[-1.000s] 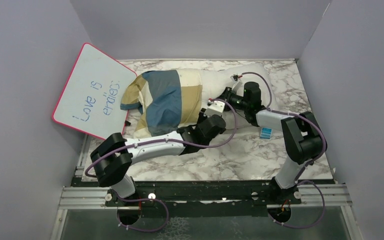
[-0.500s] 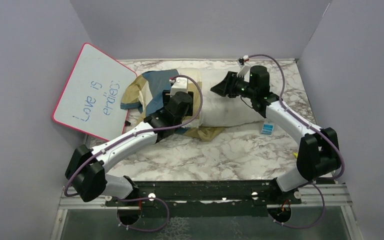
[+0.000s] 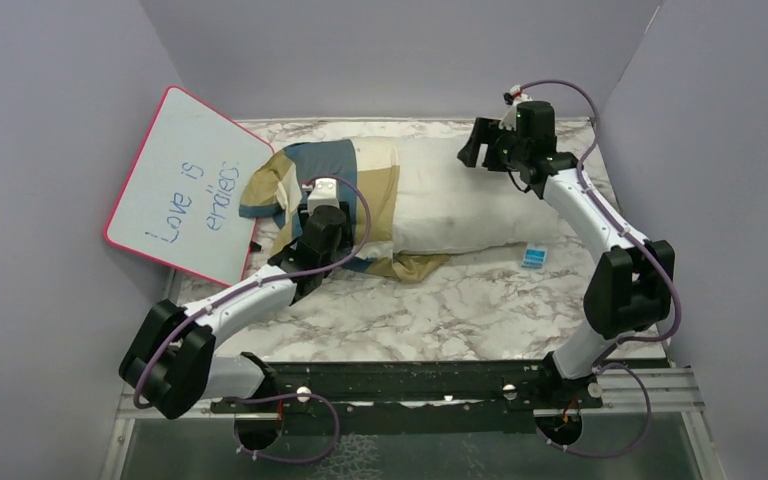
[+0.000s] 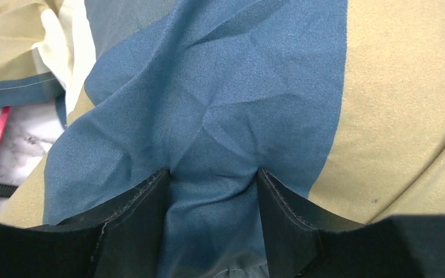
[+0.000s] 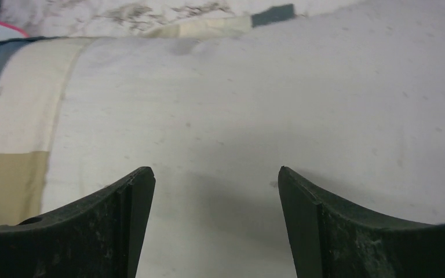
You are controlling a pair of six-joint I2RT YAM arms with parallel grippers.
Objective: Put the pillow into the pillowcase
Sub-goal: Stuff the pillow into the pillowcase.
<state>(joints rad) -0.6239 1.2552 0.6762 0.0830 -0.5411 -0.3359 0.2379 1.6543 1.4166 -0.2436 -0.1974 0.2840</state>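
Observation:
The white pillow [image 3: 460, 195] lies across the back of the table, its left part inside the checked blue, tan and cream pillowcase [image 3: 345, 165]. My left gripper [image 3: 318, 212] is down on the covered end. In the left wrist view its jaws [image 4: 213, 172] stand apart, tips pressed into blue pillowcase cloth [image 4: 220, 87] that bulges between them. My right gripper [image 3: 468, 150] hovers at the pillow's bare far right end. Its jaws [image 5: 215, 169] are wide open above the white pillow [image 5: 266, 87], with nothing between them. The pillowcase edge [image 5: 11, 133] shows at the left.
A pink-rimmed whiteboard [image 3: 185, 180] with writing leans against the left wall beside the pillowcase. A small blue tag [image 3: 533, 257] lies on the marble table [image 3: 440, 310] by the pillow's front right corner. A tan flap of pillowcase [image 3: 410, 265] sticks out in front. Grey walls enclose three sides.
My left gripper moved left from the pillow's middle onto the pillowcase-covered end. My right gripper let go, opened wide and rose toward the back right. More bare pillow now shows.

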